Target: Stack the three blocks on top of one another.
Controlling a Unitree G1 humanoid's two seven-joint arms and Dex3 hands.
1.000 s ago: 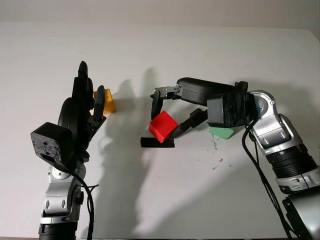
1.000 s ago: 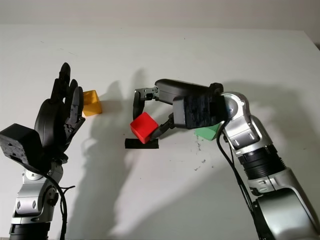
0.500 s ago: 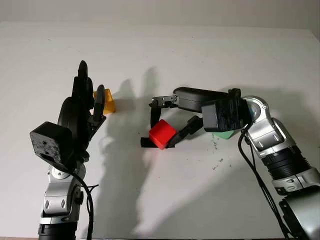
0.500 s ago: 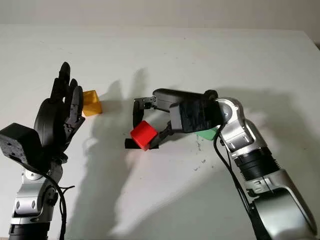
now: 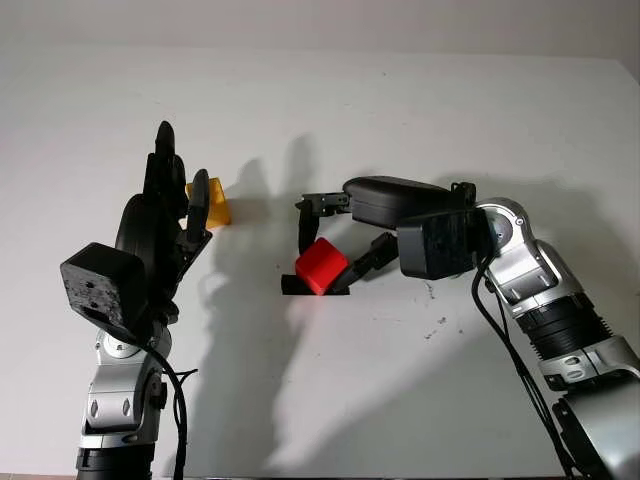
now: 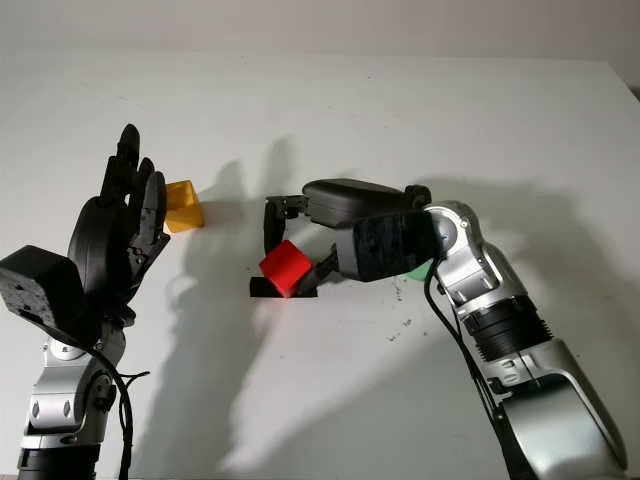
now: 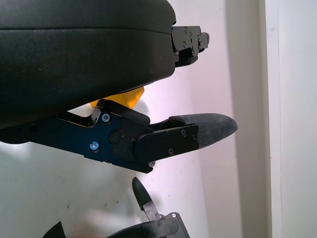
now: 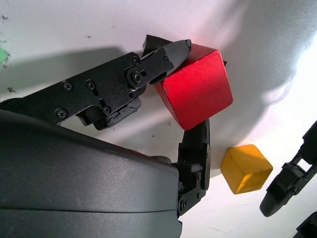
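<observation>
A red block is held in my right hand, one finger on its far side and the thumb against its near side. It hangs tilted just over a black tape mark at the table's centre. The yellow block sits on the table at the left, beyond my raised left hand, which is open and holds nothing. A sliver of the green block peeks out behind the right wrist; the rest is hidden. The right wrist view shows the red block between the fingers and the yellow block farther off.
A white table spreads under both arms, with a few small dark specks near the right forearm. The table's far edge meets a pale wall.
My right hand has carried the red block a little left and lower, onto the black mark. The wrist now covers most of the green block. The left hand has not moved.
</observation>
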